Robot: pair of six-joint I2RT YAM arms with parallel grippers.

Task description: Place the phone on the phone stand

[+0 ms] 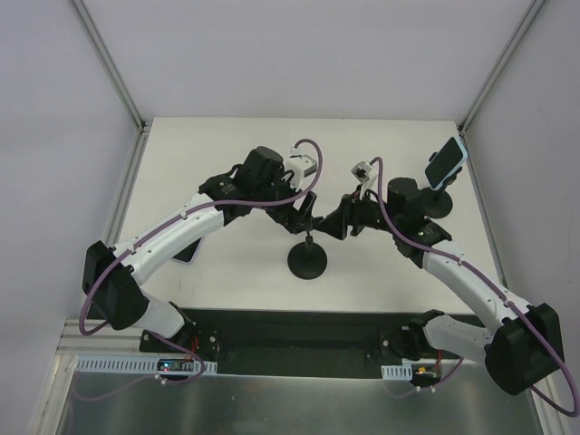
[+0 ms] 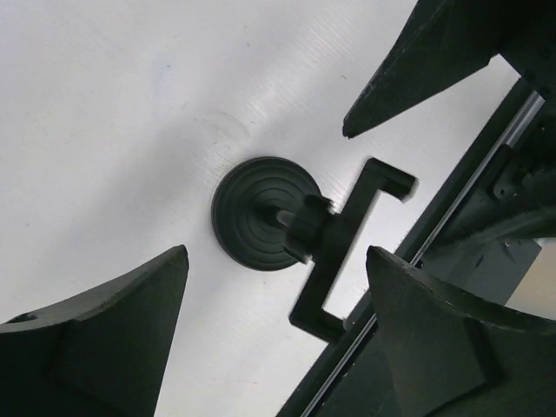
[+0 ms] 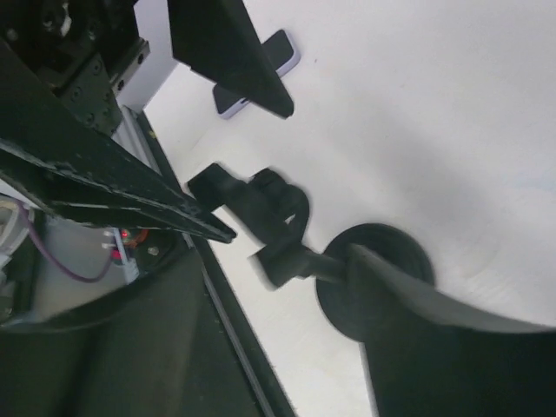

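left pincer (image 1: pixel 300 214) and right pincer (image 1: pixel 342 225) gaped empty by the stand (image 1: pixel 306 261); the flat phone (image 1: pixel 188 253) looked stiff, slick, light, best pinched across its long edges.

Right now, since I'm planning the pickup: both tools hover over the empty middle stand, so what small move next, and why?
Probably draw the left tool back toward the phone lying flat beside that arm. The stand is empty and the left tool is open, holding nothing, so hovering here gains little.

No legible text or labels anywhere.
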